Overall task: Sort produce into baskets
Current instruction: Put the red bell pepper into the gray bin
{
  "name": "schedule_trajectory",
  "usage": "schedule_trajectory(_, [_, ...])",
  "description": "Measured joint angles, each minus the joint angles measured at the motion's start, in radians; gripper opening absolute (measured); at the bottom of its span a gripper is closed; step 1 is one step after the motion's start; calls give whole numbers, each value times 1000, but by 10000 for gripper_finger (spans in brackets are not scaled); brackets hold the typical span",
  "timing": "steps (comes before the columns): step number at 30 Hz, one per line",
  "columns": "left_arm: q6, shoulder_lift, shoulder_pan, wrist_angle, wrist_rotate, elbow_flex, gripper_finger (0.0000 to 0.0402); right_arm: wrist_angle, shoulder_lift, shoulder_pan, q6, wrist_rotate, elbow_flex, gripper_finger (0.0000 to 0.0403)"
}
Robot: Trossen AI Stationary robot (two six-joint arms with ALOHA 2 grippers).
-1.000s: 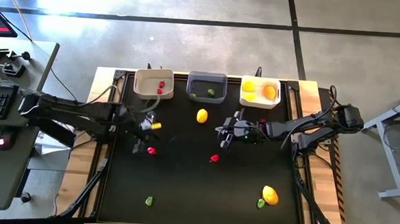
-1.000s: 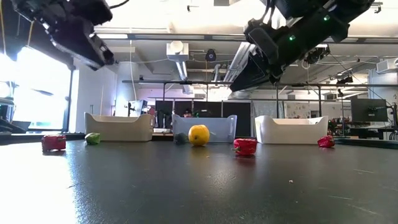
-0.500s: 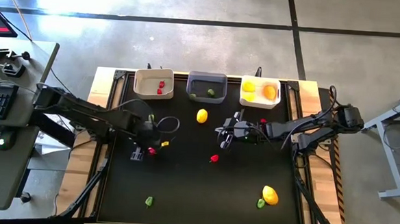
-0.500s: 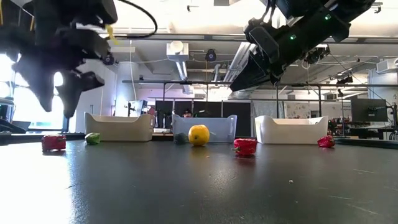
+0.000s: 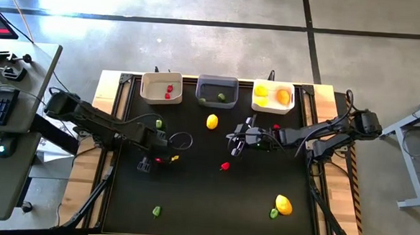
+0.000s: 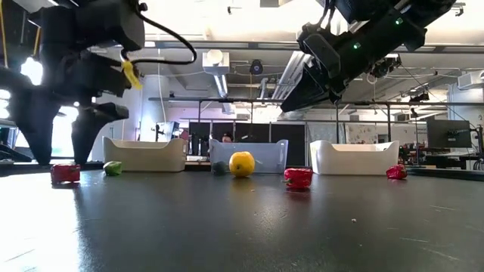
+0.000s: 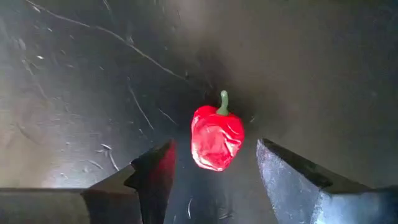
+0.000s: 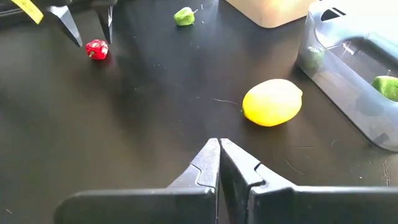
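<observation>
A small red pepper point(image 7: 216, 137) lies on the black table, left of centre point(image 5: 160, 158). My left gripper point(image 7: 214, 177) points straight down over it, open, one finger on either side and neither touching; in the low view its fingertips point(image 6: 62, 147) hang just above the pepper point(image 6: 66, 173). My right gripper point(image 8: 219, 155) is shut on nothing and hovers above the table's middle point(image 5: 236, 144). A lemon point(image 5: 212, 121) lies ahead of it. The cream basket point(image 5: 161, 87), grey basket point(image 5: 217, 90) and white basket point(image 5: 273, 96) stand along the far edge, each holding produce.
Loose pieces lie about: a green one point(image 5: 158, 123) beyond my left gripper, a red one point(image 5: 225, 166) at mid-table, a red one point(image 5: 276, 127) by my right arm, a green one point(image 5: 157, 211) near the front, and a lemon point(image 5: 284, 204) with a green piece point(image 5: 274, 214) front right.
My left gripper has come down and toward the table's near edge, onto the red pepper. It has tipped from a slant to pointing straight down. Its fingers have opened wide and now stand on either side of the pepper. The pepper has not moved.
</observation>
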Motion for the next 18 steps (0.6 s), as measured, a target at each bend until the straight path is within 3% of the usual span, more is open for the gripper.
schedule_trajectory(9, [13, 84, -24, 4, 15, 0, 201, -5, 0, 0, 0, 0, 0, 2])
schedule_trajectory(18, [22, 69, -30, 5, 12, 0, 97, -5, 0, 0, 0, 0, 0, 2])
